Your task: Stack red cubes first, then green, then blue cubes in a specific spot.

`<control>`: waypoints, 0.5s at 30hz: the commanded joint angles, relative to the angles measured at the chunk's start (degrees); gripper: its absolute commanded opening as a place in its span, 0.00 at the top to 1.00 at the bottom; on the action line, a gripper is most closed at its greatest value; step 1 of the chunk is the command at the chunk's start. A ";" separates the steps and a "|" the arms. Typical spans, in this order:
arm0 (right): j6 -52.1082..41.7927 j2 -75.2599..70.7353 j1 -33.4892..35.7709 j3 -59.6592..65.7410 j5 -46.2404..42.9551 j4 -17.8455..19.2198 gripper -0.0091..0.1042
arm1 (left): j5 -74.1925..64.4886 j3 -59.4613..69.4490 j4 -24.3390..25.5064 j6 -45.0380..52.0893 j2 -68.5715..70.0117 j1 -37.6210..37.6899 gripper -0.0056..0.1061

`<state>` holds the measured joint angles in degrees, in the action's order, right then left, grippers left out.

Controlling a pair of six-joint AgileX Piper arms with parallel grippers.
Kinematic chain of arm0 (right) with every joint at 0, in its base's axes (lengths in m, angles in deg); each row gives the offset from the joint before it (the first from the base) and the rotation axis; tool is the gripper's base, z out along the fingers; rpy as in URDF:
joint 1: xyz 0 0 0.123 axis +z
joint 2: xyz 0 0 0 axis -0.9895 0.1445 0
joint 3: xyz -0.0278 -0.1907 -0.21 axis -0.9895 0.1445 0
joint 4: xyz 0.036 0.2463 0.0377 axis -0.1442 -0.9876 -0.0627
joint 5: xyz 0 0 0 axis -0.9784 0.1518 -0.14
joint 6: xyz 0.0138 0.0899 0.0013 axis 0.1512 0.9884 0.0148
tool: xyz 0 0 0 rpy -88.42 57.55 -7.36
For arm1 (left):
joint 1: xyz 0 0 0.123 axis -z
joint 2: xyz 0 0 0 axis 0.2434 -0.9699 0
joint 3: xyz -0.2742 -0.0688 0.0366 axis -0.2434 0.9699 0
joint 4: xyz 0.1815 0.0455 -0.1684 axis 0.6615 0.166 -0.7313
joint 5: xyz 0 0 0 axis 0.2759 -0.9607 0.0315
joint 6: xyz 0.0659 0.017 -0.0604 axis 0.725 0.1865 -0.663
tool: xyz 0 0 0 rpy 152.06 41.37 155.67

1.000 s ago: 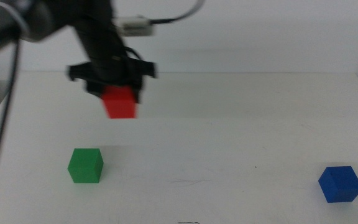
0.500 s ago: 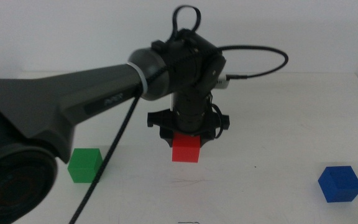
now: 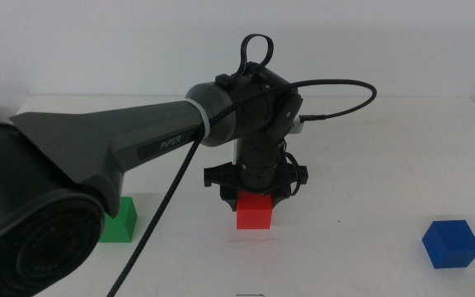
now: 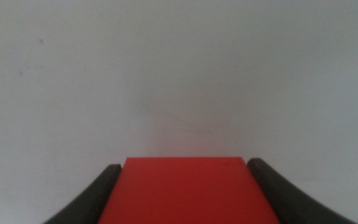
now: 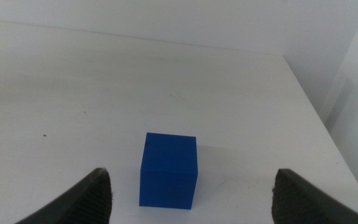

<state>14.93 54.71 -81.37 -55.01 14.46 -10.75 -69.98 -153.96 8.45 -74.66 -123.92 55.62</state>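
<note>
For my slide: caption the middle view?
Left gripper holds red cube low at table centre, green cube and blue cube aside.

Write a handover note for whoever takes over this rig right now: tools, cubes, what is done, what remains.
Left tool: shut on the red cube, low over the middle of the white table; whether the cube touches the surface cannot be told.
Right tool: open, waiting out of the middle view, pointed at the blue cube.
Green cube: on the table, partly hidden by the left arm, untouched.
Blue cube: on the table at the right, untouched.
Done: red cube picked up and carried to the middle.
Left: release red, stack green on it, then blue on top.
</note>
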 commanded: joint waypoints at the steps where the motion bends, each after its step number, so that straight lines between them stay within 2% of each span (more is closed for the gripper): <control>1: -0.32 -1.32 -0.36 -1.07 -4.52 0.60 0.34 | 0.56 -1.67 -0.06 -0.85 3.10 0.34 0.96; 15: -0.32 -1.32 -0.36 -1.07 -4.52 0.60 0.34 | 0.63 -1.67 -1.03 -0.85 0.64 0.34 0.96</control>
<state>14.93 54.71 -81.37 -55.01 14.46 -10.81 -69.68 -153.96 7.48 -74.90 -126.84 55.62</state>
